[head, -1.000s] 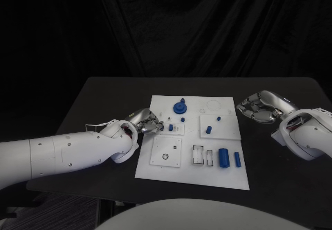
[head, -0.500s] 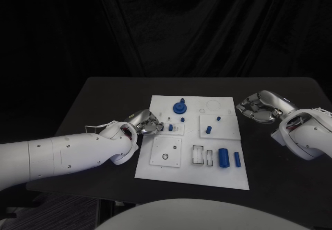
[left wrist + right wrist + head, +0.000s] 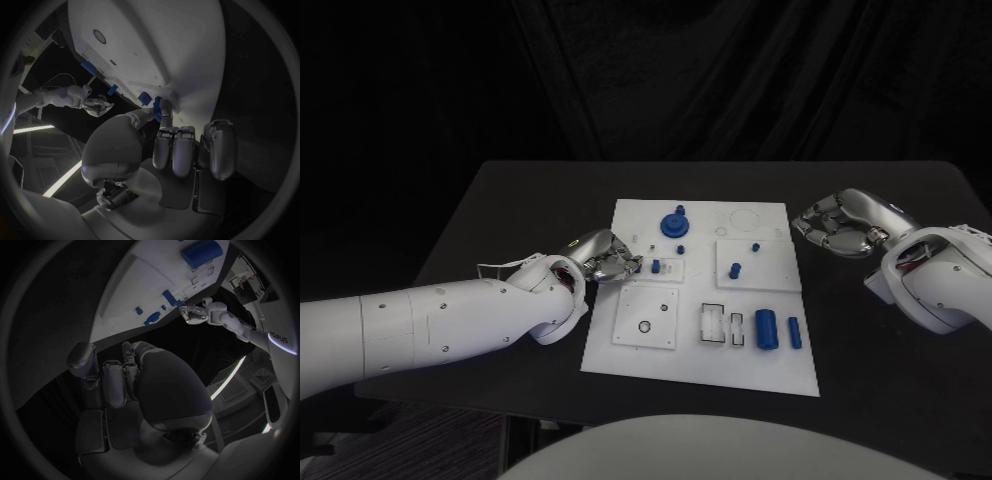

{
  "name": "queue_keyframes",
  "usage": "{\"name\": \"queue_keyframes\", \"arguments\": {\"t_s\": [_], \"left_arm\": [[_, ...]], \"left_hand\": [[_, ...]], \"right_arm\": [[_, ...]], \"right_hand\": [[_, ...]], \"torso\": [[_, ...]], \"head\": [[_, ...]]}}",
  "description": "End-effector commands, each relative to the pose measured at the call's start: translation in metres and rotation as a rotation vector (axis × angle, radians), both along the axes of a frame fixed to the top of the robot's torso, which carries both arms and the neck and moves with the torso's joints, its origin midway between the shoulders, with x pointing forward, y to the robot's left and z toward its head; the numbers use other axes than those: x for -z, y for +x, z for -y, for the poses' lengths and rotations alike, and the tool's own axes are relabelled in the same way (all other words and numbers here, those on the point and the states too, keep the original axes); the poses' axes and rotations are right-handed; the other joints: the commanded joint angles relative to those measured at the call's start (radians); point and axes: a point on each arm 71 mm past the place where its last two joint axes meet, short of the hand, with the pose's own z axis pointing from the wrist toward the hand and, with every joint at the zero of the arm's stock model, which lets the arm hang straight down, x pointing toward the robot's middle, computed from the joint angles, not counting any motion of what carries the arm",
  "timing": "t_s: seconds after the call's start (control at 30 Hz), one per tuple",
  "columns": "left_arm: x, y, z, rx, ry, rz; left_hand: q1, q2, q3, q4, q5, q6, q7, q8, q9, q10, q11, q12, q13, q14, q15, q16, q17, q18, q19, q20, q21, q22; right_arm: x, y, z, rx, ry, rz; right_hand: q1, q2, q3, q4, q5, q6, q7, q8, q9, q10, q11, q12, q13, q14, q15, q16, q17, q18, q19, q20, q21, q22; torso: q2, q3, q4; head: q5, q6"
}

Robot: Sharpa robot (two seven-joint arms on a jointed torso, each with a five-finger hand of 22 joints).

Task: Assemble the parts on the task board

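Note:
The white task board point(image 3: 704, 355) lies mid-table. My left hand point(image 3: 606, 256) sits at the board's left edge with its fingers curled, fingertips right by a small upright blue peg point(image 3: 655, 266) standing on the board. In the left wrist view the thumb point(image 3: 145, 118) and a finger flank that peg point(image 3: 156, 107); whether they touch it is unclear. My right hand point(image 3: 839, 226) hovers off the board's right edge, fingers curled in, with nothing plainly in it. On the board are a blue knob point(image 3: 678, 222), small pegs point(image 3: 736, 268), a thick cylinder point(image 3: 766, 328) and a thinner one point(image 3: 795, 333).
The board has rectangular slots point(image 3: 724, 325) near the front, a ring-marked square point(image 3: 645, 326) and a round recess point(image 3: 749, 216) at the back. Bare black table point(image 3: 516, 200) surrounds the board on both sides. The right wrist view shows the board point(image 3: 144, 285) and my left hand point(image 3: 197, 312) beyond.
My left hand's fingers have hardly moved, and the upright peg shows about as before. The right hand has not moved.

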Motion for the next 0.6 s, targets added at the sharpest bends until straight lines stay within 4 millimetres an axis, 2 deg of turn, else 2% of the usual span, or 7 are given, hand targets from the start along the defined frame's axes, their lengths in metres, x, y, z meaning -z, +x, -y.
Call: {"name": "queue_keyframes", "arguments": {"t_s": [0.03, 0.17, 0.27, 0.3, 0.4, 0.53, 0.6], "left_arm": [[0.0094, -0.0048, 0.0006, 0.015, 0.013, -0.044], [0.0103, -0.0046, -0.0003, 0.012, 0.015, -0.045], [0.0107, -0.0047, -0.0007, 0.01, 0.017, -0.047], [0.0109, -0.0047, -0.0009, 0.009, 0.017, -0.048], [0.0114, -0.0046, -0.0014, 0.007, 0.02, -0.051], [0.0123, -0.0047, -0.0017, 0.009, 0.025, -0.06], [0.0127, -0.0049, -0.0016, 0.011, 0.027, -0.065]], "left_hand": [[-0.01, 0.0, -0.049, 0.03, 0.008, -0.006, 0.009, -0.003, 0.0, 0.106, 0.002, 0.003, 0.263, 0.107, 0.001, 0.003, 0.263, 0.009, 0.019, -0.003, -0.007, 0.211], [-0.003, 0.006, -0.076, 0.044, 0.001, -0.013, 0.011, -0.006, -0.001, 0.106, 0.004, 0.003, 0.263, 0.107, 0.002, 0.003, 0.263, 0.009, 0.019, -0.001, -0.007, 0.211], [-0.01, 0.01, -0.112, 0.072, -0.027, -0.019, 0.014, -0.01, -0.004, 0.106, 0.006, 0.003, 0.263, 0.107, 0.005, 0.003, 0.263, 0.009, 0.019, 0.001, -0.007, 0.211], [-0.013, 0.013, -0.143, 0.095, -0.05, -0.02, 0.016, -0.013, -0.006, 0.106, 0.008, 0.003, 0.263, 0.107, 0.006, 0.003, 0.263, 0.009, 0.018, 0.002, -0.007, 0.211], [-0.027, 0.021, -0.187, 0.131, -0.072, -0.02, 0.019, -0.016, -0.011, 0.106, 0.011, 0.003, 0.263, 0.107, 0.008, 0.003, 0.263, 0.009, 0.019, 0.004, -0.005, 0.212], [-0.051, 0.041, -0.229, 0.136, -0.066, -0.017, 0.019, -0.016, -0.012, 0.106, 0.012, 0.003, 0.263, 0.107, 0.01, 0.003, 0.263, 0.009, 0.02, 0.006, -0.004, 0.212], [-0.027, 0.044, -0.241, 0.127, -0.015, -0.017, 0.015, -0.01, -0.003, 0.106, 0.009, 0.003, 0.263, 0.107, 0.007, 0.003, 0.263, 0.009, 0.021, 0.005, -0.003, 0.213]], "right_arm": [[0.0011, -0.0004, 0.0009, 0.011, -0.005, -0.001], [0.0012, -0.0004, 0.001, 0.011, -0.005, -0.002], [0.0014, -0.0004, 0.001, 0.011, -0.006, -0.004], [0.0014, -0.0004, 0.001, 0.011, -0.006, -0.004], [0.0016, -0.0004, 0.001, 0.011, -0.006, -0.005], [0.0018, -0.0005, 0.001, 0.011, -0.007, -0.007], [0.0018, -0.0006, 0.001, 0.011, -0.007, -0.007]], "right_hand": [[0.007, 0.0, 0.006, 0.001, 0.004, 0.004, 0.003, 0.006, 0.001, -0.005, 0.001, -0.004, 0.08, 0.002, -0.006, -0.003, 0.035, 0.007, -0.001, 0.003, -0.003, 0.119], [0.007, 0.0, 0.006, 0.001, 0.004, 0.004, 0.003, 0.006, 0.001, -0.005, 0.001, -0.004, 0.08, 0.002, -0.006, -0.003, 0.035, 0.007, -0.001, 0.003, -0.003, 0.119], [0.007, 0.0, 0.006, 0.001, 0.004, 0.004, 0.003, 0.006, 0.001, -0.005, 0.001, -0.004, 0.08, 0.002, -0.006, -0.003, 0.035, 0.007, -0.001, 0.003, -0.003, 0.119], [0.007, 0.0, 0.006, 0.001, 0.004, 0.004, 0.003, 0.006, 0.001, -0.005, 0.001, -0.004, 0.08, 0.002, -0.006, -0.003, 0.035, 0.007, -0.001, 0.003, -0.003, 0.119], [0.006, 0.0, 0.007, 0.001, 0.004, 0.004, 0.003, 0.007, 0.001, -0.005, 0.001, -0.004, 0.08, 0.002, -0.006, -0.002, 0.035, 0.007, -0.001, 0.003, -0.003, 0.119], [0.006, 0.0, 0.007, 0.001, 0.004, 0.004, 0.003, 0.007, 0.001, -0.005, 0.001, -0.004, 0.08, 0.002, -0.006, -0.002, 0.035, 0.007, -0.001, 0.003, -0.003, 0.119], [0.006, 0.0, 0.007, 0.001, 0.004, 0.004, 0.003, 0.007, 0.001, -0.005, 0.001, -0.004, 0.08, 0.002, -0.006, -0.002, 0.035, 0.007, -0.001, 0.003, -0.003, 0.119]], "torso": [[0.0, -0.0001, 0.0004], [-0.001, -0.0003, 0.0008], [0.0, -0.0003, -0.0002], [0.0, -0.0003, -0.0005], [-0.001, -0.0002, -0.0012], [0.0, 0.0002, -0.0006], [0.0, 0.0006, 0.0002]], "head": [[0.0, 0.0], [0.0, 0.0], [0.001, 0.0], [0.001, 0.0], [0.002, 0.0], [0.001, 0.0], [0.0, 0.0]]}}
